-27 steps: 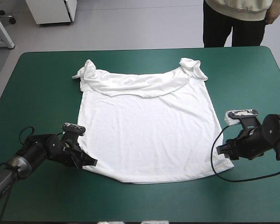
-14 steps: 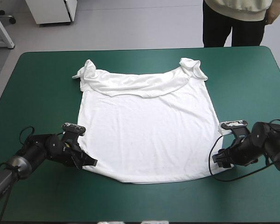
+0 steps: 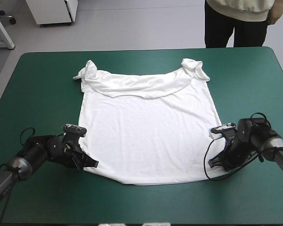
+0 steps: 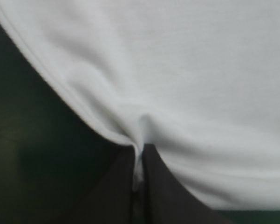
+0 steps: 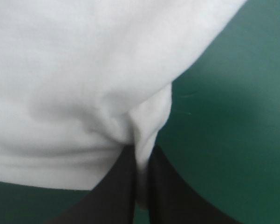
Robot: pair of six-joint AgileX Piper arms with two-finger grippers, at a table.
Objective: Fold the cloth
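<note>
The white T-shirt (image 3: 146, 127) lies spread flat on the teal-green table, its collar end folded over toward the far edge and its hem toward the near edge. My left gripper (image 3: 91, 164) sits low at the hem's near-left corner, shut on the T-shirt. In the left wrist view its black fingers (image 4: 116, 186) pinch a fold of the T-shirt (image 4: 177, 84). My right gripper (image 3: 215, 162) rests at the hem's near-right corner, shut on the T-shirt. The right wrist view shows the T-shirt (image 5: 84, 70) bunched between the two fingers (image 5: 172, 196).
Bare teal-green cover (image 3: 42, 94) surrounds the T-shirt on all sides, with a wide strip along the near edge. The two crumpled sleeves (image 3: 87, 70) stick up at the far corners of the T-shirt.
My right gripper moved left and toward the near edge, coming down and closing on the near-right hem corner. The left gripper stayed where it was.
</note>
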